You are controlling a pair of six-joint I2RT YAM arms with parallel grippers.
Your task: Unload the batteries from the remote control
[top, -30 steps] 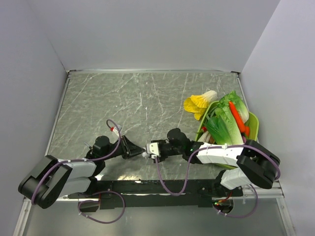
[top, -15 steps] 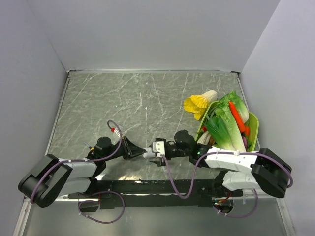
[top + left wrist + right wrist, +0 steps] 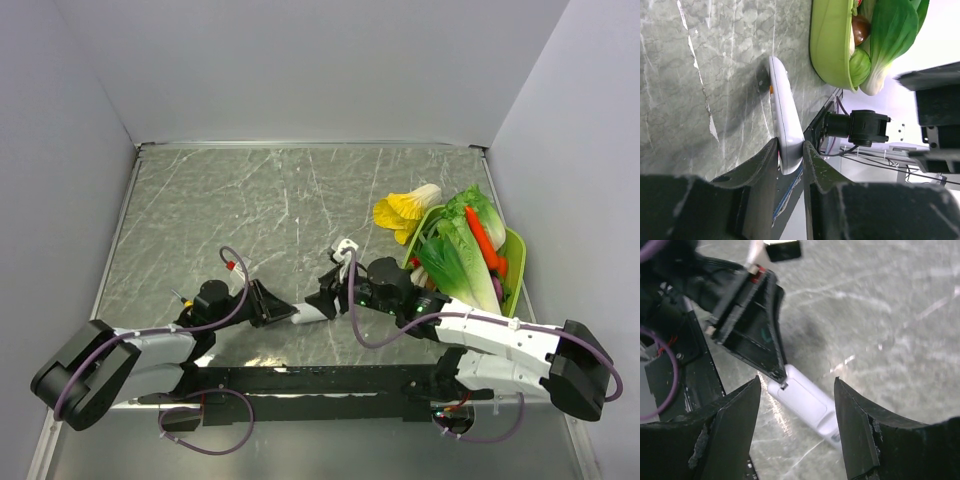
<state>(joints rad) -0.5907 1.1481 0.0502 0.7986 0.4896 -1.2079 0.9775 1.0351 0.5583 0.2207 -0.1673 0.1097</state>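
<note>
The white remote control (image 3: 310, 313) lies low over the marble table near the front edge, its flat back panel facing up (image 3: 807, 400). My left gripper (image 3: 285, 309) is shut on its left end; in the left wrist view the rounded end of the remote control (image 3: 782, 115) sits pinched between both fingers (image 3: 757, 172). My right gripper (image 3: 331, 287) hovers just above the remote's free end, open, its two fingers (image 3: 735, 420) either side of the remote without touching it. The batteries are hidden.
A green basket (image 3: 513, 250) full of leafy vegetables and a carrot stands at the right, close behind my right arm. A yellow-white vegetable (image 3: 405, 208) lies beside it on the table. The basket's wall (image 3: 830, 45) shows just beyond the remote.
My right gripper has lifted off the remote's right end and now hangs above it, open wider. The left gripper stays clamped on the remote in the same place.
</note>
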